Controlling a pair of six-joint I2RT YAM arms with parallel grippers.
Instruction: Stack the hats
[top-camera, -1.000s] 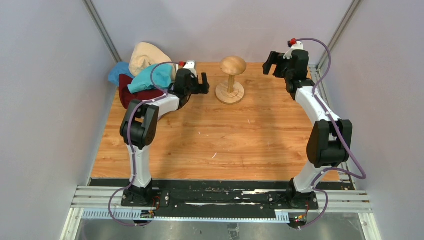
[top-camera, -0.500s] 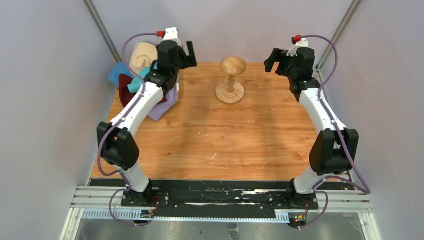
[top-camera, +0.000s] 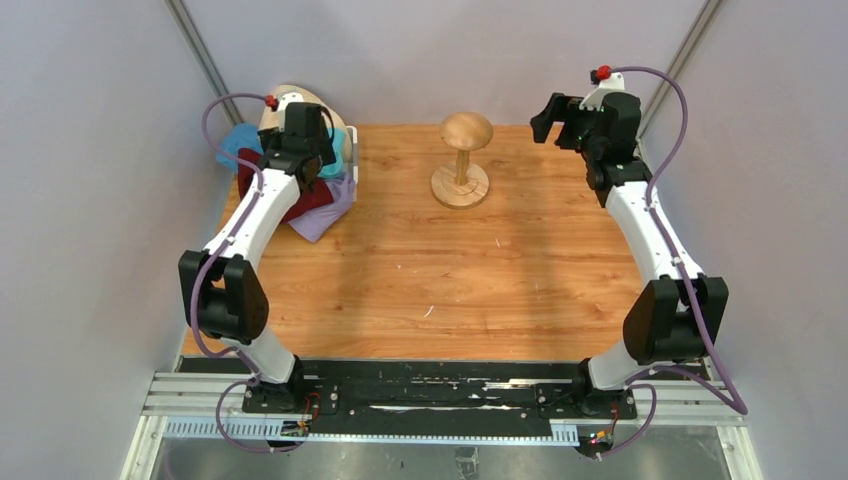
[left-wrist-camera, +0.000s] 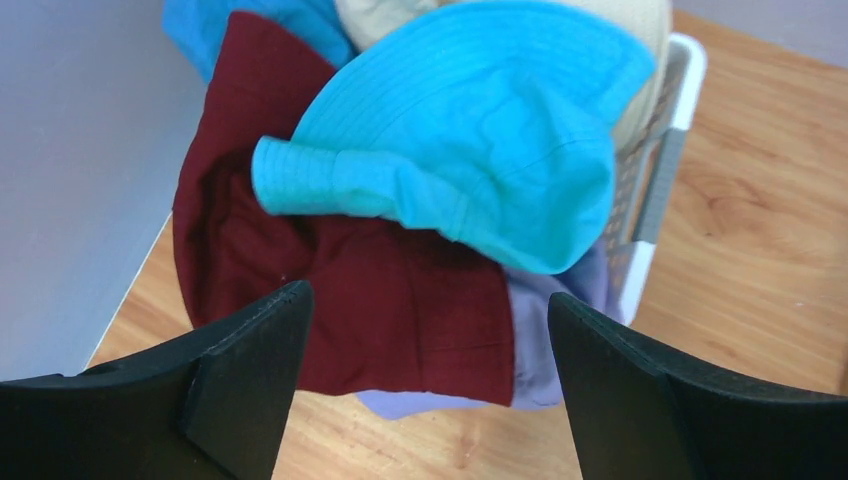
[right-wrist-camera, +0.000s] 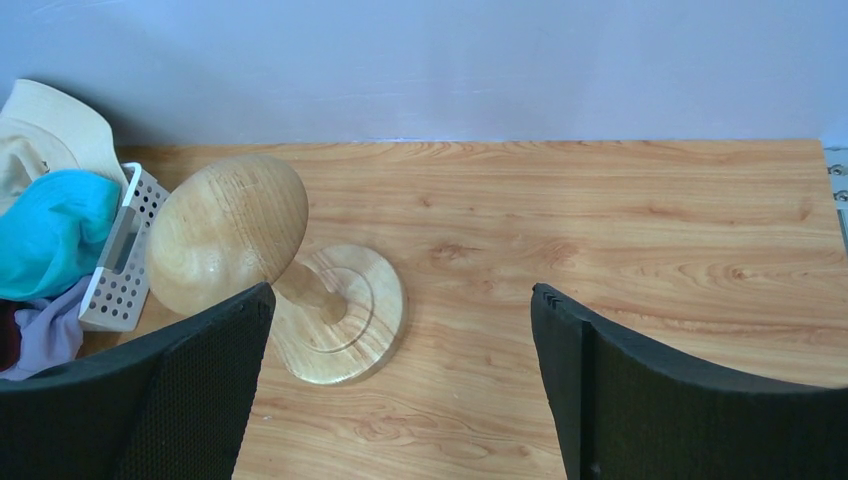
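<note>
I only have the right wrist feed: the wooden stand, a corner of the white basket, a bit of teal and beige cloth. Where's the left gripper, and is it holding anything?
Observer: The left gripper hovers above the hats, jaws wide open with nothing between them.
Operator: Which hat would it meet first?
Observer: The teal hat lies on top, draped over the dark red hat.
Operator: Any hat there that I'm not seeing?
Observer: Yes, a blue hat sits on the wall side, partly under the dark red one.
</note>
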